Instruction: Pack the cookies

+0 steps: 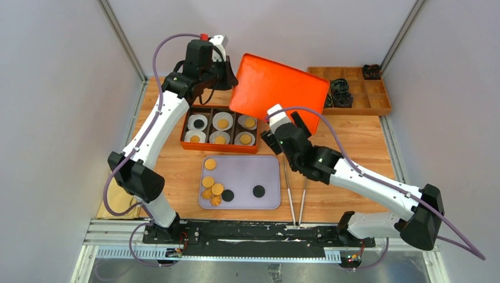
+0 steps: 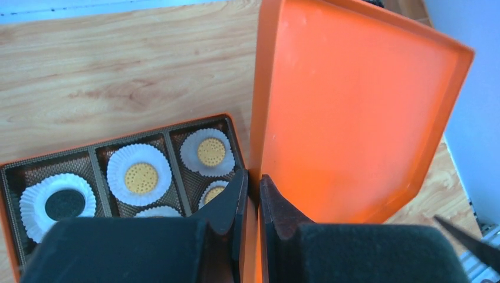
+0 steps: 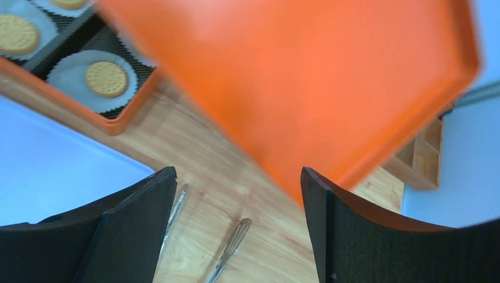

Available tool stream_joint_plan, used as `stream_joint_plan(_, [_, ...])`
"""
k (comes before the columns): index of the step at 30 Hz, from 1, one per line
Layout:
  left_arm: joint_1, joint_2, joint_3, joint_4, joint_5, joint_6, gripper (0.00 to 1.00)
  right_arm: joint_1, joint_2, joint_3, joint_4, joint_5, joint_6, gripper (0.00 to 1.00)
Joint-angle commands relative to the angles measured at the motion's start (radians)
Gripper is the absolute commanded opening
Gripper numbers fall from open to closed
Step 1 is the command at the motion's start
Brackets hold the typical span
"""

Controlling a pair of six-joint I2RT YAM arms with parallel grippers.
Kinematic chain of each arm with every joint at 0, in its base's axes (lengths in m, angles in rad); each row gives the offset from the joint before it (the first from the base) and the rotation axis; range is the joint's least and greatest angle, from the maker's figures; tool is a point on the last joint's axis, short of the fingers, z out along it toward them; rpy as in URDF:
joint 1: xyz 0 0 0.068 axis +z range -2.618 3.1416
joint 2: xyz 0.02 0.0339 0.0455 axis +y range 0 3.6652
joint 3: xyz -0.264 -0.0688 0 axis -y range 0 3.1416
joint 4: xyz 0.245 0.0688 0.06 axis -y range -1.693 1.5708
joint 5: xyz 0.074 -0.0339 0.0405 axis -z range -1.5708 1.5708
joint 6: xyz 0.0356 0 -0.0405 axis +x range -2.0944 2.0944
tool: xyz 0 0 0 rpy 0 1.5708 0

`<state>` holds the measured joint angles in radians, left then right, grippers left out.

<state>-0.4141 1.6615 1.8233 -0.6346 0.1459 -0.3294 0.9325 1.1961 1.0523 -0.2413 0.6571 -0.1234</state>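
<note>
Lid [image 1: 280, 88] hangs tilted over the back of the table [image 1: 354, 147], pinched at its left edge by the left gripper [image 2: 252, 177]. It walls off the way from the right and shades the box's [image 1: 219, 147] back-right cell. The other cells lie open from above. The right gripper [image 3: 239, 177], jaws spread wide, sits just below the lid's low corner and fills that gap. The left arm [image 1: 159, 118] slants along the box's left side. Only a narrow strip of wood separates box and tray [image 1: 265, 168]. The tray's right half is bare apart from one black cookie [image 1: 258, 191]. Tweezers [image 1: 296, 200] lie on the wood right of the tray, and the organizer [image 1: 377, 109] blocks the back-right corner.
</note>
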Motion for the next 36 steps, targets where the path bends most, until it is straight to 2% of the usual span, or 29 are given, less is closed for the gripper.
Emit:
stream_joint_plan(1, [0.004,0.052,0.150,-0.107,0.028,-0.039,0.05,0.101,0.025,-0.050,0.172,0.096,-0.130,0.82])
stream_joint_plan(6, [0.005,0.076,0.220,-0.204,0.041,-0.039,0.05,0.133,0.124,-0.060,0.318,0.259,-0.227,0.82])
stream_joint_plan(13, [0.005,0.006,0.147,-0.228,0.065,-0.040,0.05,0.137,0.336,-0.038,0.604,0.451,-0.451,0.79])
stream_joint_plan(15, [0.005,-0.023,0.125,-0.228,0.059,-0.040,0.05,0.131,0.399,-0.025,0.683,0.494,-0.499,0.70])
stream_joint_plan(19, [0.005,-0.069,0.089,-0.228,0.046,-0.033,0.06,0.132,0.479,-0.012,0.826,0.572,-0.580,0.34])
stream_joint_plan(23, [0.005,-0.086,0.071,-0.227,0.032,-0.018,0.07,0.141,0.478,-0.018,0.922,0.619,-0.642,0.08])
stream_joint_plan(26, [0.005,-0.083,0.069,-0.225,0.020,0.001,0.12,0.144,0.439,-0.004,0.853,0.608,-0.648,0.03])
stream_joint_plan(30, [0.005,-0.089,0.074,-0.208,-0.051,0.038,0.30,0.139,0.343,0.129,0.311,0.473,-0.286,0.00])
stream_joint_plan(31, [0.005,-0.098,0.065,-0.192,-0.079,0.044,0.35,0.138,0.316,0.139,0.236,0.447,-0.226,0.00])
stream_joint_plan(33, [0.005,-0.131,0.035,-0.142,-0.131,0.054,0.46,0.132,0.256,0.121,0.187,0.408,-0.179,0.00])
stream_joint_plan(36, [0.006,-0.205,-0.037,-0.026,-0.193,0.051,0.69,0.107,0.171,0.099,0.140,0.339,-0.120,0.00])
